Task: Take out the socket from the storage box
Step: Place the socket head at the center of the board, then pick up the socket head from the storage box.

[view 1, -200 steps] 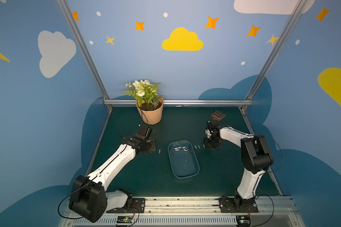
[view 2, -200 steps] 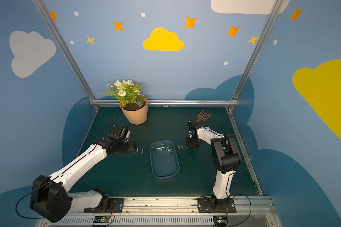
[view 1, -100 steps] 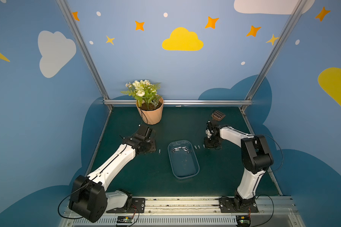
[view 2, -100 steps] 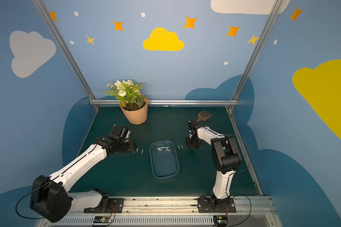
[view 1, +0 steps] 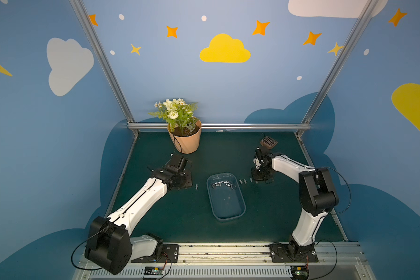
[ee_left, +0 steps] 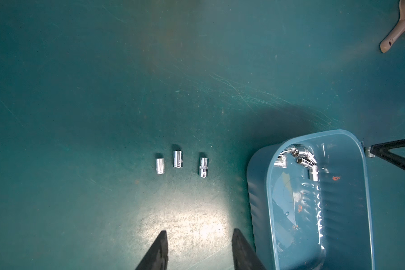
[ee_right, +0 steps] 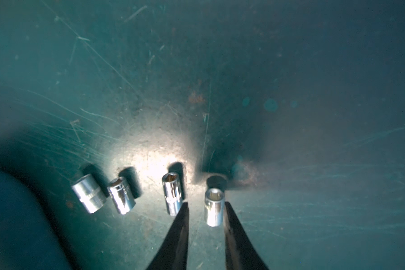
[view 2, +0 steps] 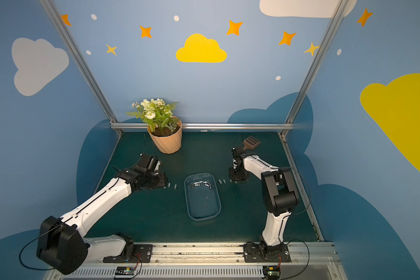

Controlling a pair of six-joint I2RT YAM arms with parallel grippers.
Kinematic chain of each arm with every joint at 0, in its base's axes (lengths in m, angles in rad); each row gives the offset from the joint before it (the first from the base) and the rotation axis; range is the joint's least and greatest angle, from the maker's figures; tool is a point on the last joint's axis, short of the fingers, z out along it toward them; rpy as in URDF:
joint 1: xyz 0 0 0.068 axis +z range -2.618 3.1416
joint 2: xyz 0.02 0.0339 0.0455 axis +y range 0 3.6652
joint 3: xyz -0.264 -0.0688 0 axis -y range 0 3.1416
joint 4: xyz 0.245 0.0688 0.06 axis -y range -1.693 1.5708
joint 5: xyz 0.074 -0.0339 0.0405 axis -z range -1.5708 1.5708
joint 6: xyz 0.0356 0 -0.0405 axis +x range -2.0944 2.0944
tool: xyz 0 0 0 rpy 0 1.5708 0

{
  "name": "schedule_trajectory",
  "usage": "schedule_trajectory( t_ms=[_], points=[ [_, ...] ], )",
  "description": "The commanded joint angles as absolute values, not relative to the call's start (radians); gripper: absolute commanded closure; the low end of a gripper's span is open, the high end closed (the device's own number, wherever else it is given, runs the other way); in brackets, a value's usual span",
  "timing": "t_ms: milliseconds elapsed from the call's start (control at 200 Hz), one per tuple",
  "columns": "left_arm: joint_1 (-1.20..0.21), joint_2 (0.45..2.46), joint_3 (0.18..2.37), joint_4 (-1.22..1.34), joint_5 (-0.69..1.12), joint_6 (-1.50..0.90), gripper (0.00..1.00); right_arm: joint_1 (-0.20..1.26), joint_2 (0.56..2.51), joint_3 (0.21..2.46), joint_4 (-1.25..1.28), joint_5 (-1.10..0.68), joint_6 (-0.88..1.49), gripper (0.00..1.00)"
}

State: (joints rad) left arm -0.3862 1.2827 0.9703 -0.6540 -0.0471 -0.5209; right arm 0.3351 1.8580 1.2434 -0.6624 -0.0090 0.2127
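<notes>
Risked dragging or tipping the socket [ee_right: 214, 210], resting on the surface [ee_right: 290, 117] just beside the storage box [view 1: 229, 219], on lifting the right end effector [ee_right: 206, 203], barely parted astride it with one finger [ee_right: 232, 222] touching; left end effector [ee_left: 200, 231] half-parted, empty.

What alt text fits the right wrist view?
Close view down the right claw, its two black fingers open around a chrome socket on the scratched green mat. Three more sockets sit in a row beside it; the storage box is a blue blur at the edge.
</notes>
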Motion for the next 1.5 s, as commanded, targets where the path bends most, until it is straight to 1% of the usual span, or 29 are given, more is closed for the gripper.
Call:
schedule_trajectory(
  t_ms=[0, 370, 571, 811, 1051, 1211, 1497],
  points=[
    [-0.383, 1.266, 0.965, -0.653, -0.038, -0.513, 0.54, 0.333, 1.824, 1.269, -0.692, -0.015, 0.221, 0.73],
    [-0.388, 1.257, 0.990, -0.662, -0.020, -0.509, 0.54, 0.333, 1.772, 1.274, -0.713, -0.017, 0.221, 0.73],
    [-0.466, 1.279, 1.027, -0.658, -0.029, -0.533, 0.54, 0.333, 1.682, 1.282, -0.744, -0.008, 0.215, 0.73],
    [-0.602, 1.425, 1.130, -0.642, -0.044, -0.561, 0.54, 0.333, 1.583, 1.257, -0.761, -0.024, 0.207, 0.72],
    [-0.686, 1.577, 1.245, -0.629, -0.032, -0.581, 0.54, 0.330, 1.517, 1.188, -0.765, -0.023, 0.208, 0.72],
    [-0.725, 1.669, 1.317, -0.632, -0.025, -0.585, 0.54, 0.327, 1.500, 1.154, -0.756, -0.029, 0.212, 0.72],
    [-0.760, 1.824, 1.381, -0.634, 0.021, -0.640, 0.54, 0.311, 1.486, 1.114, -0.734, -0.052, 0.222, 0.72]
  ],
)
